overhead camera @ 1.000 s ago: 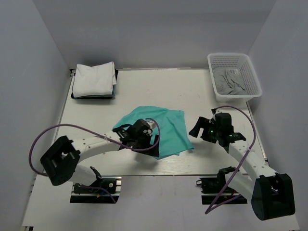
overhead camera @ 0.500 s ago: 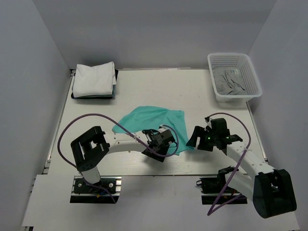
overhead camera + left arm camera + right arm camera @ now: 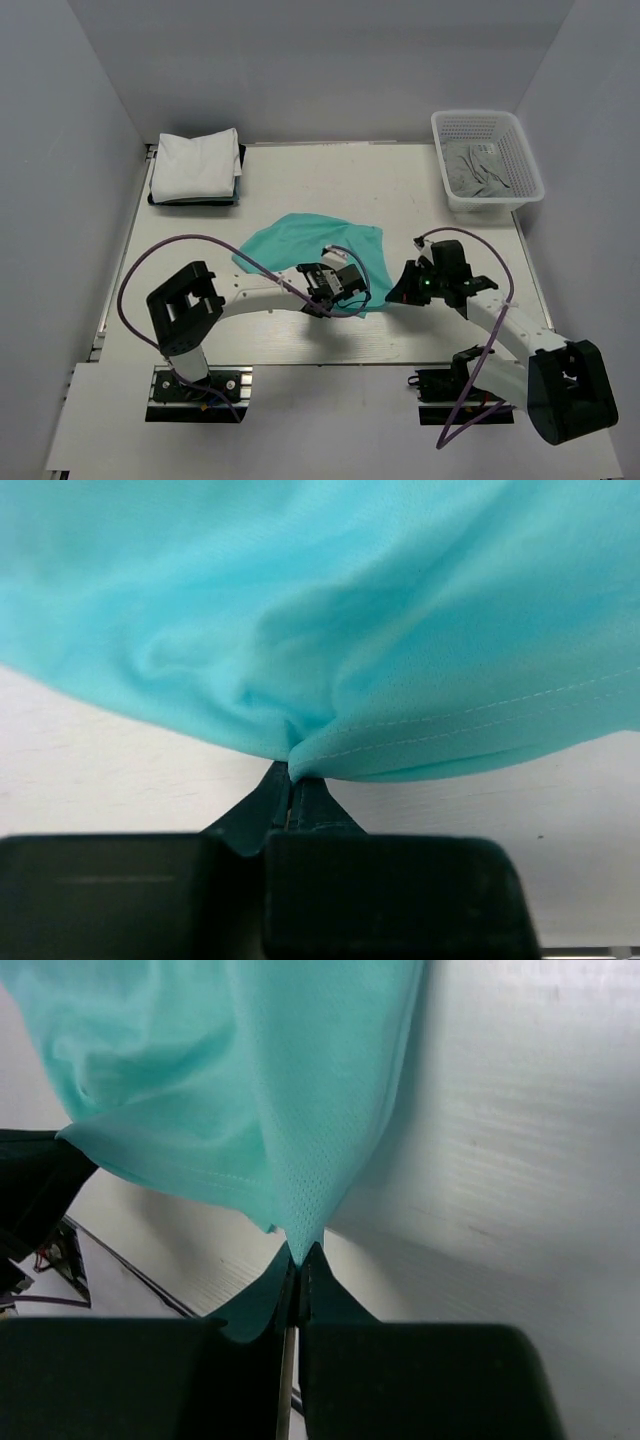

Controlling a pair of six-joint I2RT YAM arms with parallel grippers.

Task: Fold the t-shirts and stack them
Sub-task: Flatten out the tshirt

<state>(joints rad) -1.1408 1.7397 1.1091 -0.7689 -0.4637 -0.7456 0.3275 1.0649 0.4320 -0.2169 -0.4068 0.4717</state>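
Observation:
The teal-green t-shirt lies partly folded in the middle of the table. My left gripper is shut on its near hem, and the cloth bunches right above the pinched fingertips. My right gripper is shut on the shirt's near right corner, where the cloth hangs from the closed tips. The two grippers sit close together along the near edge. A stack of folded white t-shirts rests at the far left.
A white basket at the far right holds crumpled grey cloth. The folded stack sits on a dark layer. Purple cables loop off both arms. The table's near edge runs just below the grippers.
Both grippers went from open to shut on the teal shirt's near edge. The left arm turned its gripper at the hem, the right arm moved left and nearer. The shirt's near part has bunched up.

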